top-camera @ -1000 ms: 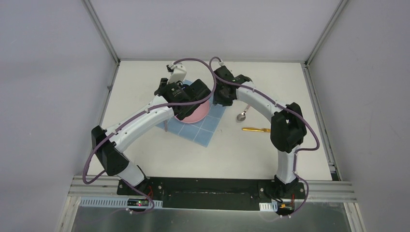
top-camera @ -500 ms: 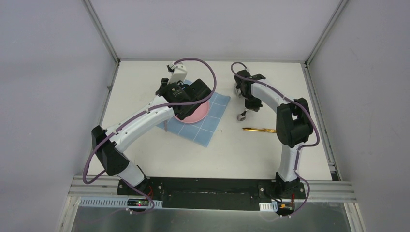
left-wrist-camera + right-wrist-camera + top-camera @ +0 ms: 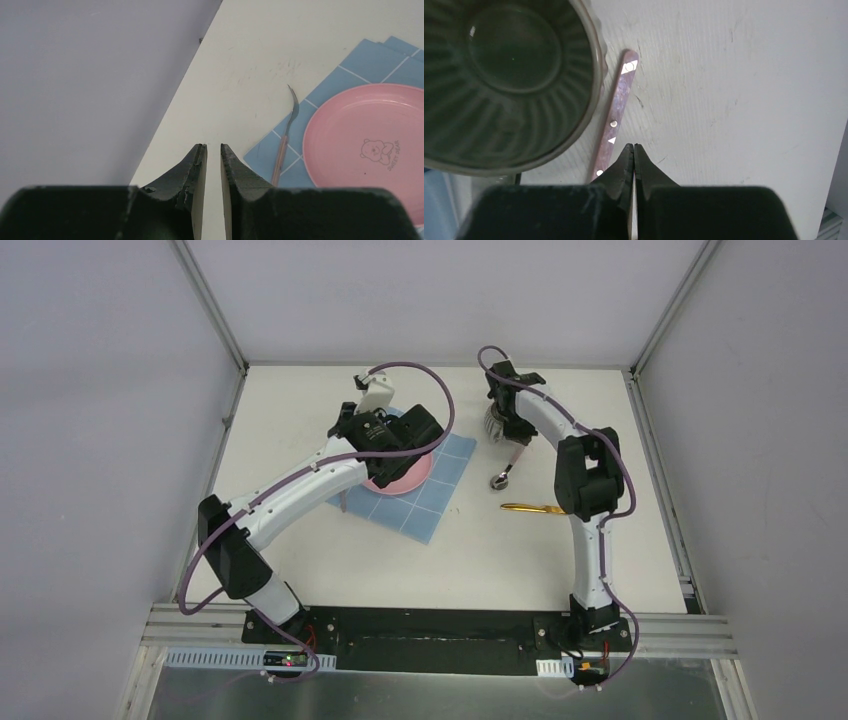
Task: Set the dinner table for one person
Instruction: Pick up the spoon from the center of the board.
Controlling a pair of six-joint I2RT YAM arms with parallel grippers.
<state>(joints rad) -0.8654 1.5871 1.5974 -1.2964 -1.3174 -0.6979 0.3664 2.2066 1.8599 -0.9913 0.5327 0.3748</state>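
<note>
Presently the right gripper [image 3: 633, 150] is seen with jaws pressed together, empty, above the desk [image 3: 734, 100]. Just ahead-left of them lies the spoon [image 3: 616, 112], its pinkish handle beside a ribbed cup [image 3: 506, 75]. Light, stiff and probably slippery, it would best be pinched mid-handle. The left gripper [image 3: 210, 155] jaws are nearly closed, holding nothing.

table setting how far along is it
Done: the pink plate sits on the blue cloth, fork beside it. In hand: nothing; the left hand and right hand are empty, the right over the spoon by the ribbed cup. Left: spoon, cup and gold utensil lie off the cloth.
</note>
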